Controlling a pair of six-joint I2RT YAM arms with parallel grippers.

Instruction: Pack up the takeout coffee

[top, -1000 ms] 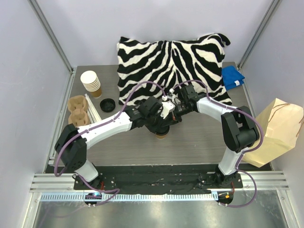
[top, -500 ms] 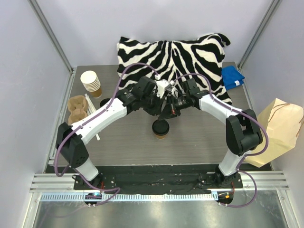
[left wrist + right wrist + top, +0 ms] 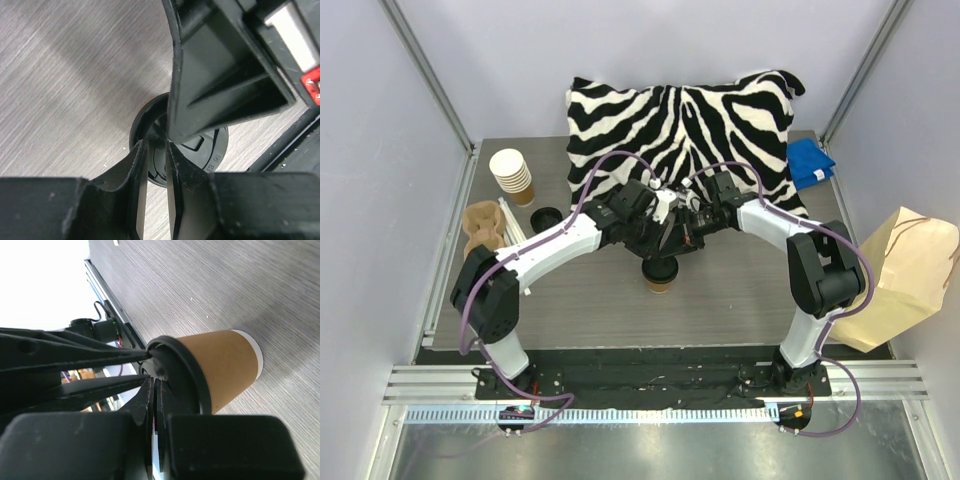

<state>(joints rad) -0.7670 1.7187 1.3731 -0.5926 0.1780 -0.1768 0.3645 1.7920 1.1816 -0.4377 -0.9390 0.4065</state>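
The takeout coffee [image 3: 660,274] is a kraft-brown cup with a black lid [image 3: 220,150], upright on the grey table at mid-front. Both grippers hang right over its lid. My left gripper [image 3: 663,250] points down at the lid. In the left wrist view its fingertips [image 3: 156,145] stand a narrow gap apart with nothing between them. My right gripper [image 3: 680,243] comes in from the right, shut, with its tips [image 3: 154,382] at the lid's rim beside the brown cup wall [image 3: 225,365]. The right arm's finger [image 3: 215,90] hides the lid's far part in the left wrist view.
A kraft paper bag [image 3: 910,275] leans off the table's right edge. A zebra pillow [image 3: 680,130] fills the back, with a blue cloth [image 3: 810,162] to its right. At the left are stacked cups [image 3: 510,172], a loose black lid [image 3: 545,219] and a cup carrier [image 3: 483,232].
The left gripper rose off the cup toward the pillow, baring the lidded cup, then came back down over the lid. Its jaws parted slightly. The right gripper stayed shut near the lid.
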